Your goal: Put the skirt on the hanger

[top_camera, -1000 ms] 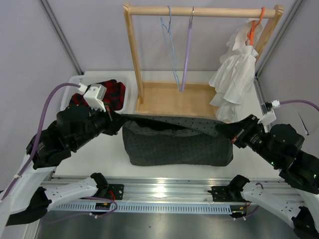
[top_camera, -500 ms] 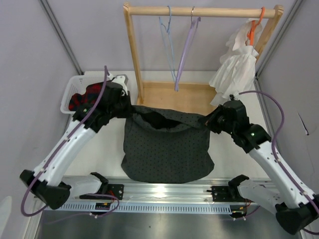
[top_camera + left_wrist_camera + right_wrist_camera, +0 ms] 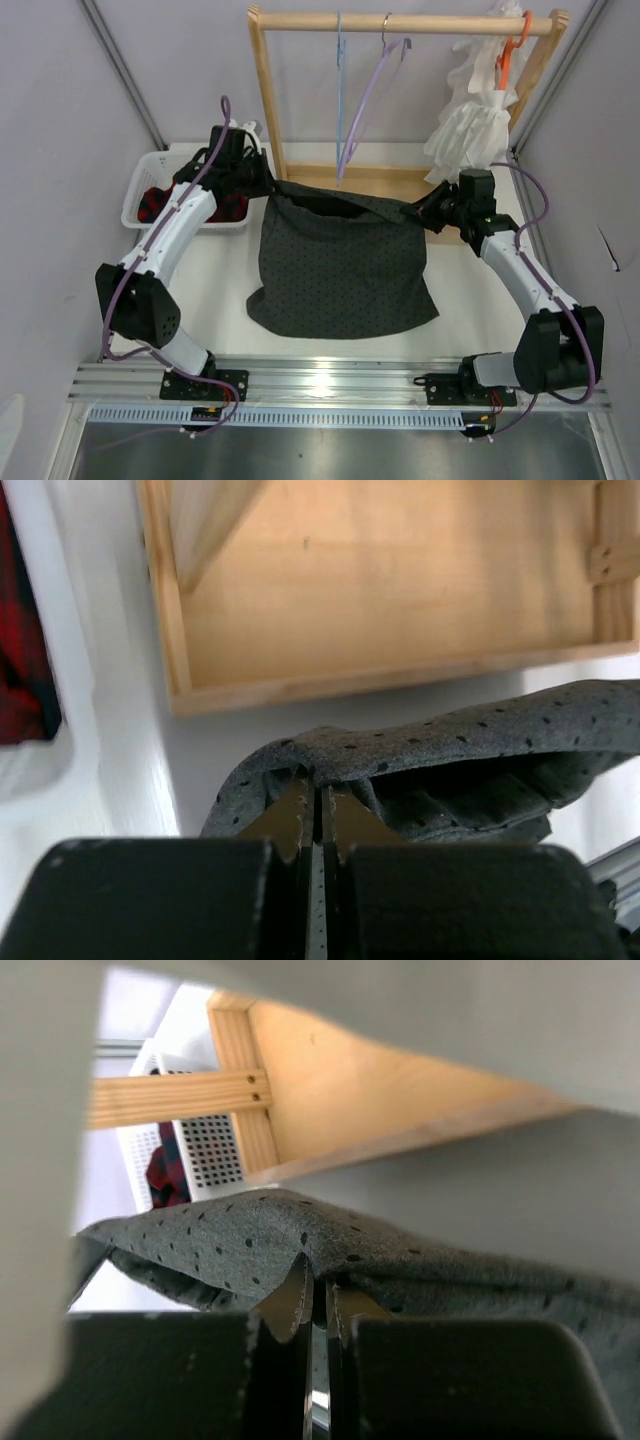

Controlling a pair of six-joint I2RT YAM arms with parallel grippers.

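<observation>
Across middle of frame, dark dotted skirt (image 3: 345, 275) stretched between both arms, waistband raised, hem lying on white table (image 3: 470, 300). Left gripper (image 3: 268, 187) pinched shut on waistband's left corner; right gripper (image 3: 415, 213) clamped likewise on right corner. Upper centre, pale blue hanger (image 3: 339, 100) dangling from wooden rack rail (image 3: 430, 22), just left of lavender hanger (image 3: 372, 95). Advisable next: lower both corners evenly, lay skirt down on table, then let go.

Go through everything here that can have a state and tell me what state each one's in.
skirt, held by both waist corners, hem on table
left gripper, shut on skirt
right gripper, shut on skirt
pale blue hanger, bare, hanging on rail
lavender hanger, bare, hanging tilted
white garment, hung on orange hanger
plaid garment, lying in basket
</observation>
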